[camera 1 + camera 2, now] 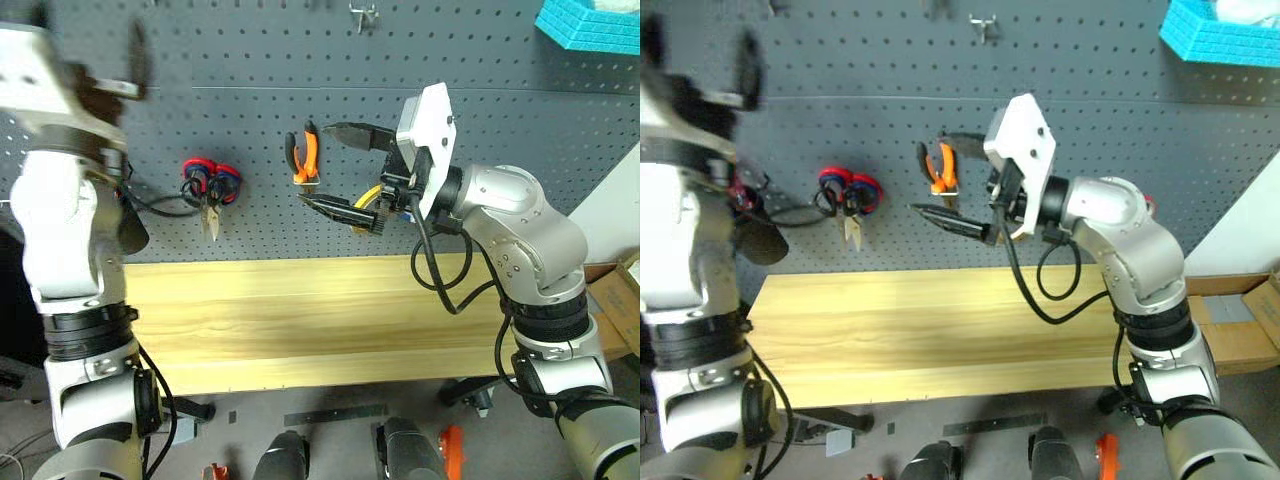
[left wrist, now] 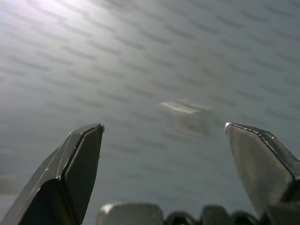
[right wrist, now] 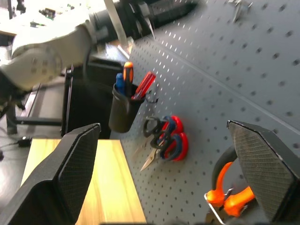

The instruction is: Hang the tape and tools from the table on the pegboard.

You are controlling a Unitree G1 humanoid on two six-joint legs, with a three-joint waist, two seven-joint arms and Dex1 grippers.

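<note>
The orange-and-black pliers (image 1: 305, 155) hang on the dark grey pegboard (image 1: 250, 120). Just right of them my right gripper (image 1: 338, 170) is open and empty, pointing left along the board. Further left, black-handled scissors (image 3: 152, 127) hang together with red-and-blue shears (image 1: 210, 185). The red-handled screwdriver (image 3: 144, 86) stands in a black cup (image 3: 123, 112) on the board. My left gripper (image 2: 164, 136) is open and empty, raised at the board's upper left. The table (image 1: 300, 320) is bare light wood. The yellow tape is partly in view on the board behind my right gripper.
An orange-and-blue screwdriver (image 3: 127, 72) shares the cup. A teal basket (image 1: 590, 25) hangs at the upper right, with a bare metal hook (image 1: 362, 14) near the top middle. A cardboard box (image 1: 615, 290) sits past the table's right end.
</note>
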